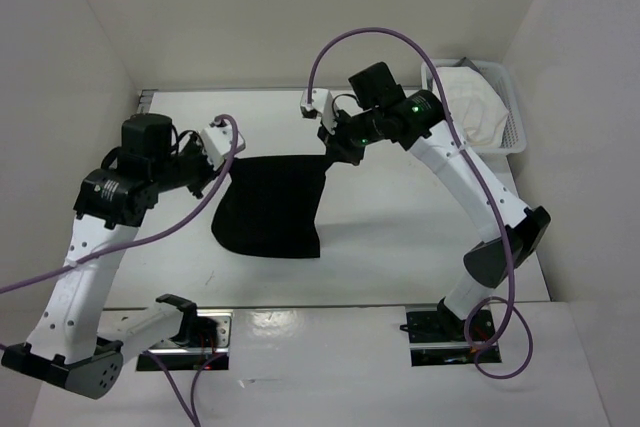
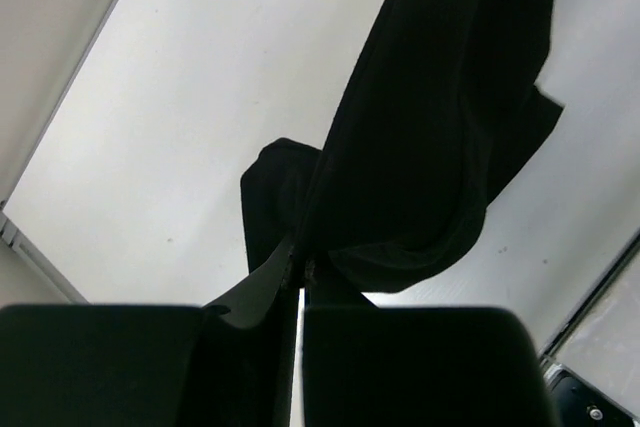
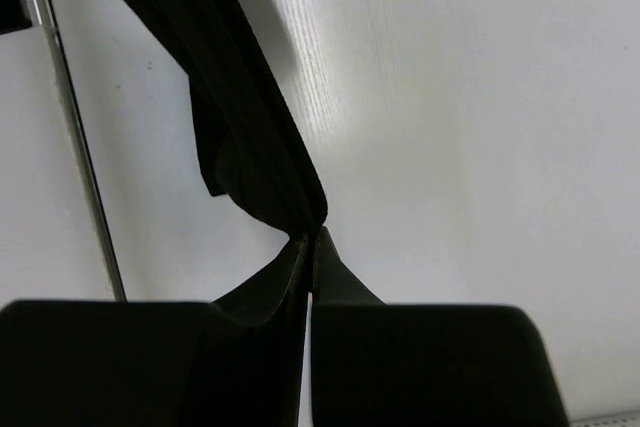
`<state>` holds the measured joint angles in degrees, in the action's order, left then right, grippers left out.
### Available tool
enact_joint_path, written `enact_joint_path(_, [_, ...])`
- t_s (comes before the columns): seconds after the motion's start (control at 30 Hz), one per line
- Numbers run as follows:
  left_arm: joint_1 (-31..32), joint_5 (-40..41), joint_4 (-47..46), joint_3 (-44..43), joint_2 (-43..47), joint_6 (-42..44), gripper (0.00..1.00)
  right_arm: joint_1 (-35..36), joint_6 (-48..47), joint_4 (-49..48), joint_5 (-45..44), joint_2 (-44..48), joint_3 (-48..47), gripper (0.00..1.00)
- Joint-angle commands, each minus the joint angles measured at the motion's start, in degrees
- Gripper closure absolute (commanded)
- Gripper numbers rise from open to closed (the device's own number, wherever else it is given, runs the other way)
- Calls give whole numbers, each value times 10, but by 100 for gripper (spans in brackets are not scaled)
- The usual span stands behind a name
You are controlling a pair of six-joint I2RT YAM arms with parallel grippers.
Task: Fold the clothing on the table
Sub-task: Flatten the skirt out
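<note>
step: first fold | my left pincer and right pincer clamped on clothing corners, it hangs beneath them, hem seemingly on table | next: carry both level across

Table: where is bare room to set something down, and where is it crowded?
Free: table between the clothing and the right arm, and the far strip behind the clothing. Crowded: the middle, where left gripper and right gripper hold the clothing, and the basket corner.

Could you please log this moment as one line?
left gripper: shut on clothing | right gripper: shut on clothing | clothing: top edge raised over table
</note>
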<state>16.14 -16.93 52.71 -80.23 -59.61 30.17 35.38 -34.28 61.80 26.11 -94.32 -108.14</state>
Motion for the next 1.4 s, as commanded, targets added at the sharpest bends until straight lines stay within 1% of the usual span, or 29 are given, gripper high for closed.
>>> enact_joint_path(0.0, [-27,-82,27,-21,14,22,100,1,-21,30,25,36,-36,100])
enact_joint_path(0.07, [-43,-93,27,-27,20,22,100,1,-21,30,25,36,-43,100])
enact_joint_path(0.2, [-48,-109,47,-27,20,22,100,1,-21,35,33,41,-49,100])
enact_joint_path(0.33, [-53,-125,60,-34,15,22,100,1,-14,28,27,47,-26,100])
enact_joint_path(0.4, [-53,-125,48,-24,8,3,100,1,1,9,13,53,-10,100])
enact_joint_path(0.5, [-53,-114,20,-18,-21,-17,100,1,44,-42,-53,59,18,100])
enact_joint_path(0.53, [-53,-105,10,-13,-27,-34,100,-4,60,-58,-91,65,26,100])
enact_joint_path(0.6, [-53,-91,-18,-12,-46,-56,100,-14,103,-100,-126,65,43,100])
enact_joint_path(0.63, [-53,-85,-25,-12,-61,-77,100,-29,119,-113,-155,71,43,100])
enact_joint_path(0.67, [-53,-65,-35,-12,-68,-92,100,-37,147,-124,-167,77,57,100])
enact_joint_path(0.73, [-53,-53,-57,-12,-81,-130,100,-57,178,-157,-204,86,78,100])
enact_joint_path(0.77, [-62,-45,-66,-12,-87,-144,100,-66,201,-170,-247,94,93,100])
enact_joint_path(0.8, [-73,-35,-85,2,-87,-157,100,-76,217,-198,-271,111,130,100])
enact_joint_path(0.83, [-80,-23,-97,12,-87,-187,100,-104,231,-210,-298,121,149,100])
enact_joint_path(0.9, [-93,1,-126,34,-87,-209,100,-142,269,-228,-298,151,201,100])
enact_joint_path(0.93, [-105,8,-133,51,-87,-218,100,-178,278,-241,-289,160,215,100])
enact_joint_path(0.97, [-111,14,-133,56,-87,-232,100,-191,284,-246,-289,170,240,100])
enact_joint_path(1.1, [-136,44,-163,82,-87,-252,100,-239,284,-258,-289,213,289,100])
enact_joint_path(1.23, [-159,58,-163,109,-51,-252,100,-312,284,-263,-230,275,339,100])
enact_joint_path(1.27, [-167,65,-163,115,-43,-252,100,-342,284,-263,-215,286,359,100])
enact_joint_path(1.3, [-172,66,-163,121,-29,-252,100,-355,284,-263,-182,295,368,100])
enact_joint_path(1.37, [-182,55,-150,129,-18,-246,100,-371,284,-249,-156,316,379,100])
